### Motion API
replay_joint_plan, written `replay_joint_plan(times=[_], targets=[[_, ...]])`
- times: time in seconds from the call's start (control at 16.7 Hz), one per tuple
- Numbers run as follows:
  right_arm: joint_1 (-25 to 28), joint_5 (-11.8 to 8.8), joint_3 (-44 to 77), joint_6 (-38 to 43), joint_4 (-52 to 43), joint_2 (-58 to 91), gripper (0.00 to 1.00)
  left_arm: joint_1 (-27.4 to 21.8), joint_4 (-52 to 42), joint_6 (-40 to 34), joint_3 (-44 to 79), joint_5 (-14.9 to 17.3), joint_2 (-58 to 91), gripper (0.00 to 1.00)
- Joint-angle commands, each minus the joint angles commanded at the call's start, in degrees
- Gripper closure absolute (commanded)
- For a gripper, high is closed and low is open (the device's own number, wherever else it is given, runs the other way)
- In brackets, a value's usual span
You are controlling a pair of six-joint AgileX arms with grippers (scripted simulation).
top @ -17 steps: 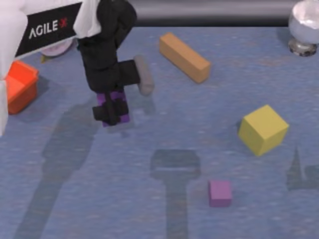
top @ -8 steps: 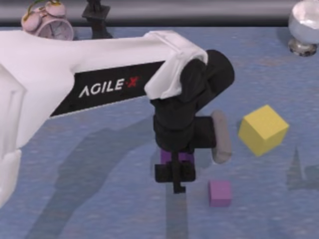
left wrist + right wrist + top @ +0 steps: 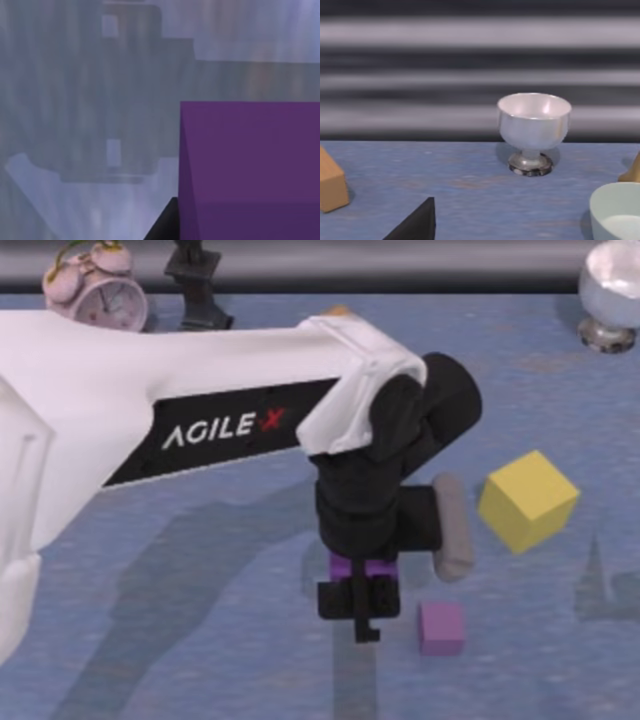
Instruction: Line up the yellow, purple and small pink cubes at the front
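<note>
Our left hand (image 3: 360, 602) is closed on the purple cube (image 3: 362, 567), holding it over the front middle of the blue desk (image 3: 200, 640). The small pink cube (image 3: 441, 628) lies just to its right, the yellow cube (image 3: 527, 499) farther right and back. Our right hand is out of sight; we cannot tell its state.

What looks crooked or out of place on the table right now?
The yellow cube sits turned at an angle to the table edges, while the small pink cube lies square. The purple cube is in the left end effector. Nothing looks spilled or damaged.
</note>
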Motion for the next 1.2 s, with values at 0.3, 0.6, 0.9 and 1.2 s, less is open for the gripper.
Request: replay_joint_plan(times=[0.3,0.6,0.9,1.2], targets=[[0.0,0.0,0.0,0.0,0.0,0.0,0.0,-0.24,9.51,-0.29,-5.12,0.07,4.01,1.0],[0.0,0.0,0.0,0.0,0.0,0.0,0.0,-0.43,12.5,-0.31,-6.8,0.03,5.52,1.0],[0.0,0.0,0.0,0.0,0.0,0.0,0.0,-0.43,12.5,-0.31,-6.8,0.03,5.52,0.7],[0.0,0.0,0.0,0.0,0.0,0.0,0.0,-0.43,12.5,-0.31,-6.8,0.03,5.52,0.32]])
